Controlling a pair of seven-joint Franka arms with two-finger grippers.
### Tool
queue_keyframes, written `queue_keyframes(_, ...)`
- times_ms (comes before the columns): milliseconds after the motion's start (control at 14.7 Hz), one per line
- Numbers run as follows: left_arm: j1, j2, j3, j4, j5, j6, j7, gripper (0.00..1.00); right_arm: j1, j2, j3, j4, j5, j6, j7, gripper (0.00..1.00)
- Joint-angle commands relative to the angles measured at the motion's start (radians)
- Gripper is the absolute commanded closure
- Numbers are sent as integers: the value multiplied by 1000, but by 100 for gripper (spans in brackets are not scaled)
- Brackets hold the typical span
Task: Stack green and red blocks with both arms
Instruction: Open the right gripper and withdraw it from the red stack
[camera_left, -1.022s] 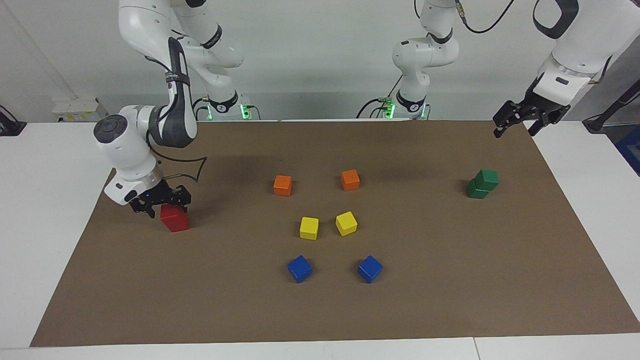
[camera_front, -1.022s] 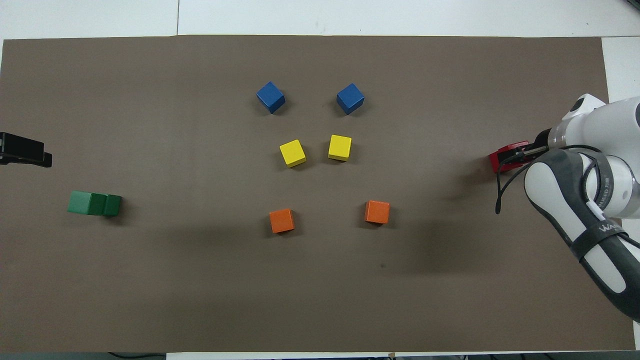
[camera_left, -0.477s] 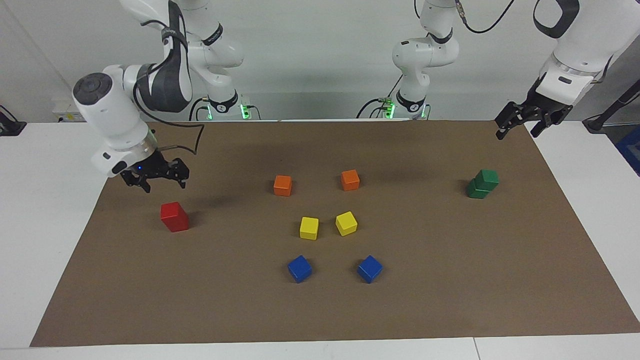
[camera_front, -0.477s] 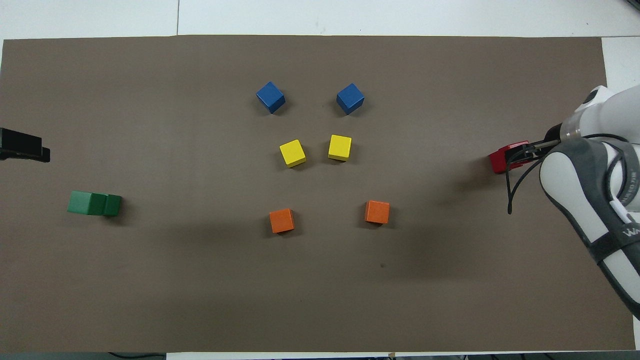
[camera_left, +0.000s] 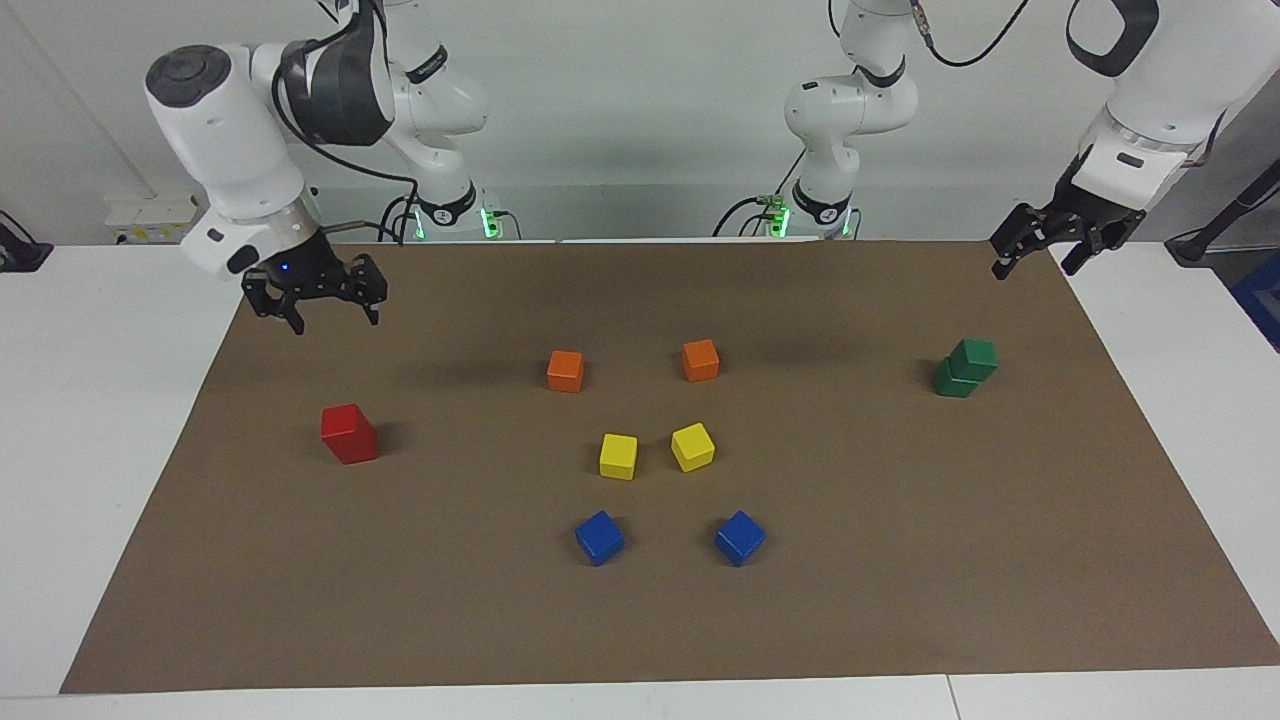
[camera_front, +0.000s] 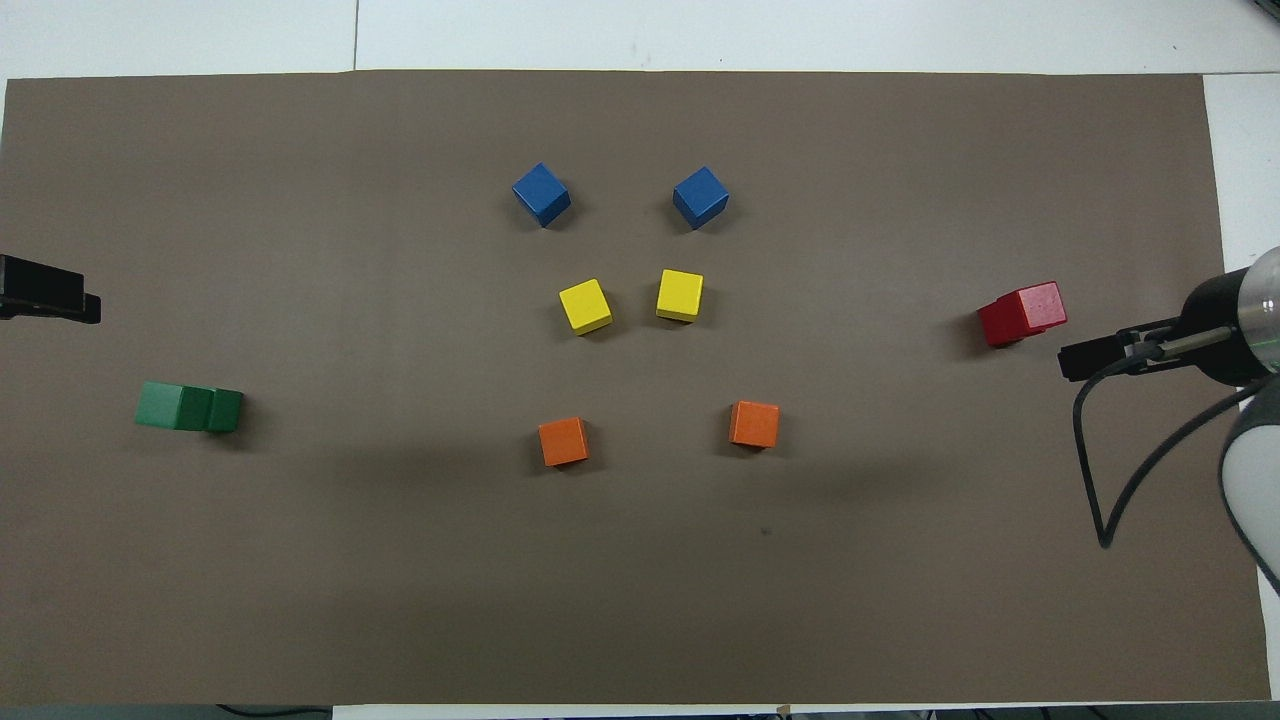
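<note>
Both stacks look finished: red stack (camera_left: 349, 434) mid-left of the facing frame, green stack (camera_left: 966, 368) mid-right, so you only retract the spread, empty right hand (camera_left: 316, 301).

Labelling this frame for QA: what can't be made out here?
- Lower red block: in both views the upper red block covers most of it; only a sliver shows overhead.
- Left gripper: overhead, cut off by the frame edge.
- Right gripper: overhead, seen side-on, so its opening is unreadable there.
- Lower green block: top face hidden by the upper one.
</note>
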Motion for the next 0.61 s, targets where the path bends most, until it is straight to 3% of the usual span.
queue_keyframes(0,-6,-7,7,-10,3,8,-6,0,-8,61,3,55,1,-24,19,0)
queue_keyframes(136,-6,-7,5,-7,0,8,-6,0,-8,102,3,107,-2,-66,20,0)
queue_keyframes(545,-18,-4,7,-2,0,9,-6,0,-8,103,3,107,-4,-72,22,0)
